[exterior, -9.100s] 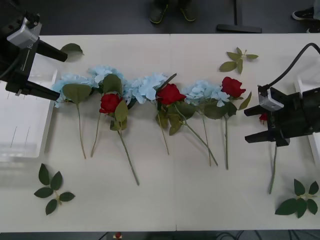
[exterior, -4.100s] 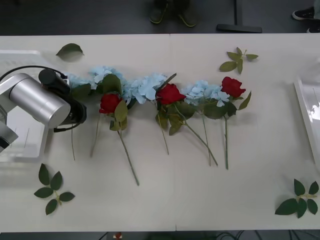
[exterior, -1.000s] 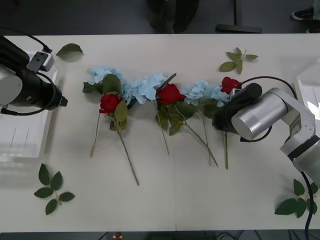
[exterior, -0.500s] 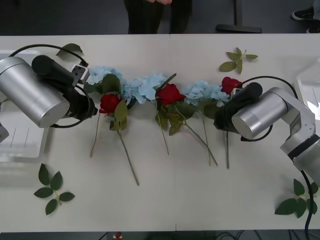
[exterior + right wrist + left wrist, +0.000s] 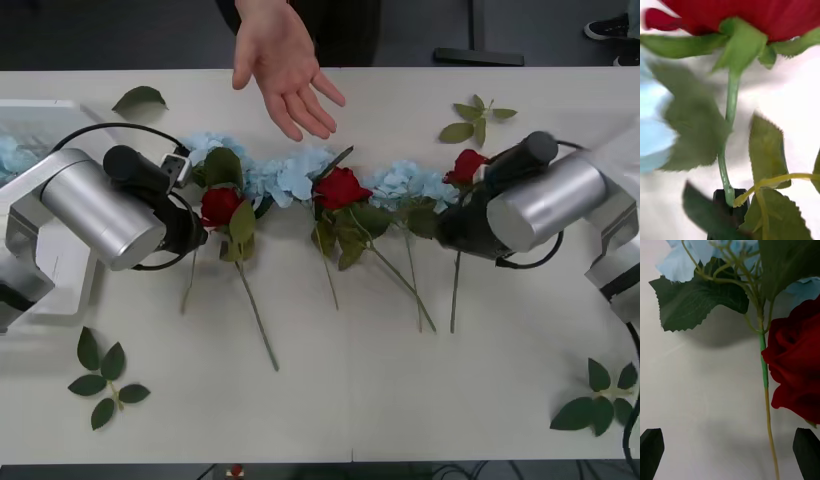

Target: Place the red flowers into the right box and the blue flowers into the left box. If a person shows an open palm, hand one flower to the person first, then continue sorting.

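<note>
While right gripper (image 5: 729,197) clamped, open palm (image 5: 288,62) overhead.

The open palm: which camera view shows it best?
The front view: the person's open palm reaches over the table's far edge, above the row of flowers. The wrist views show flower stems and blooms up close instead, the right hand shut on a red rose's stem.
</note>
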